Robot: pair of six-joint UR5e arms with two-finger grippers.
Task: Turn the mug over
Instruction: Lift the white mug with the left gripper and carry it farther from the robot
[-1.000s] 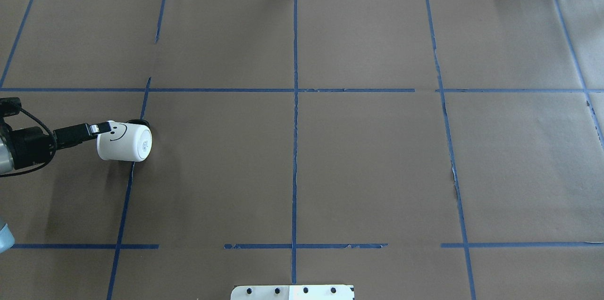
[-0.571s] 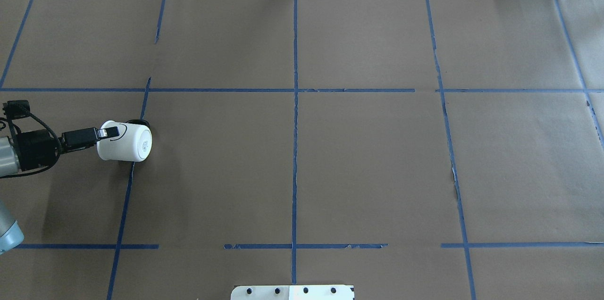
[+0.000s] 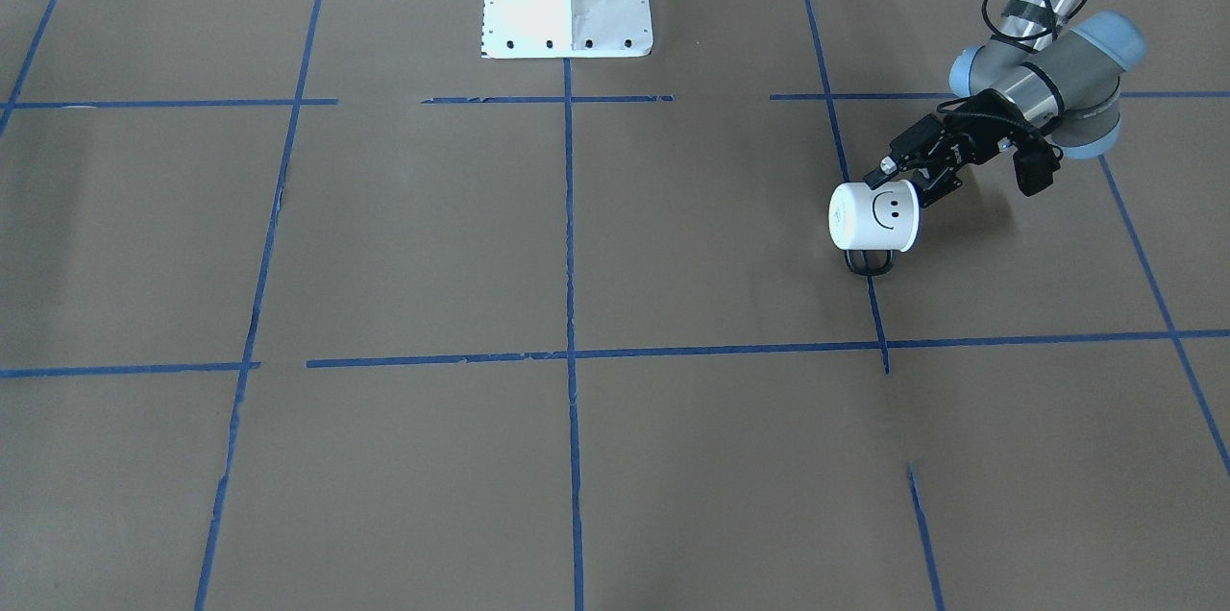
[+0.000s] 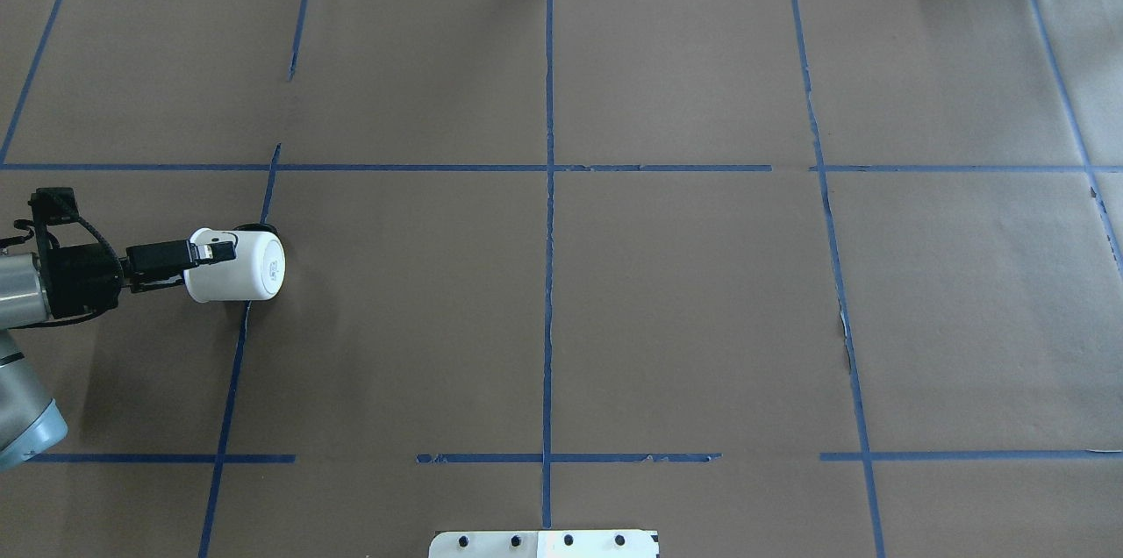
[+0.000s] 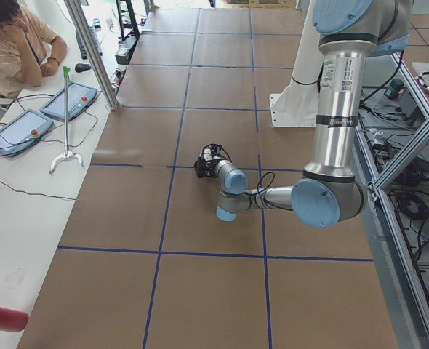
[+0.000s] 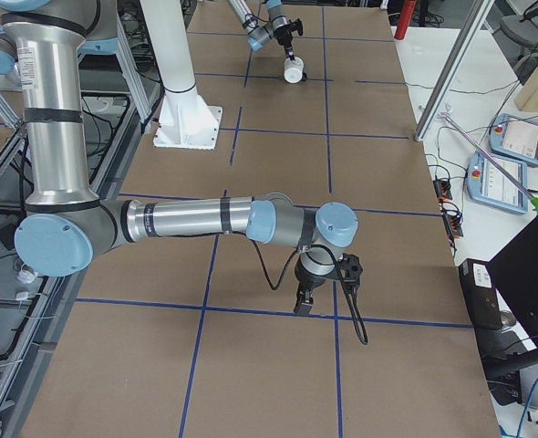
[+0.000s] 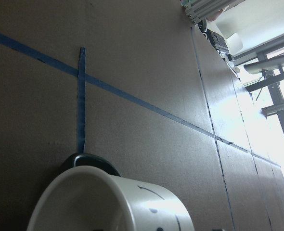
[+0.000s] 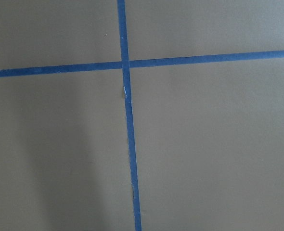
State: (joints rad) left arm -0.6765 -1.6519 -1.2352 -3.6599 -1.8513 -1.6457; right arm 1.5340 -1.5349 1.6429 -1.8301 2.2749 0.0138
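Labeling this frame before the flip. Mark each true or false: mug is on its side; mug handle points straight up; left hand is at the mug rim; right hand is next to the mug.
1. The mug lies on its side. True.
2. Its handle points straight up. False: it sits low, by the table.
3. The left hand is at the mug's rim. True.
4. The right hand is next to the mug. False: it hangs far away over bare table.

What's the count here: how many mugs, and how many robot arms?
Mugs: 1, the mug, white with a smiley face, lying on its side.
Robot arms: 2, the left arm and the right arm.
Total: 3
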